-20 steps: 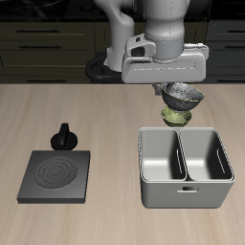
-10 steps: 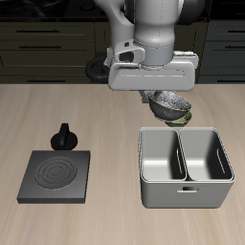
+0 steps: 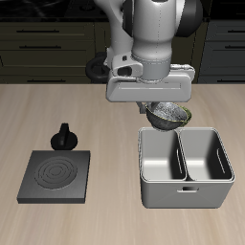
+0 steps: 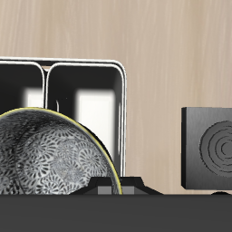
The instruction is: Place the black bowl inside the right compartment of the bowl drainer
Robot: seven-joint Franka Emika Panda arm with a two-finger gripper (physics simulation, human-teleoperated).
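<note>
Found gripper (image 3: 163,103) pressed together on the rim of the black bowl (image 3: 168,115), judging from how the bowl hangs tilted and clear of the table (image 3: 105,115) directly under the fingers; actual pad contact hidden by the wrist housing. Held high, apparently to clear the wall of the bowl drainer (image 3: 163,191), which sits below and just forward of the tool toward the table's front edge. Judged mid-carry: bowl over the drainer's back rim, not yet inside either well, and off to one side of the divider (image 3: 180,153). Noted a sliver of yellow-green bowl (image 3: 186,118) just behind and beneath the carried one, left on the table and no part of the job. From the wrist view, confirmed black bowl (image 4: 45,159) as round, dark, with a pale speckled lace-like pattern across its inside, a thin greenish line tracing its edge. Recorded drainer (image 4: 120,100) as grey metal, smooth and reflective, rectangular with rounded corners, two deep equal wells. Well off to the side of the tool, logged a flat black square stove plate (image 3: 55,176) with concentric rings, plus a small dark knobbed object (image 3: 64,137) beside it; neither near the carry path
</note>
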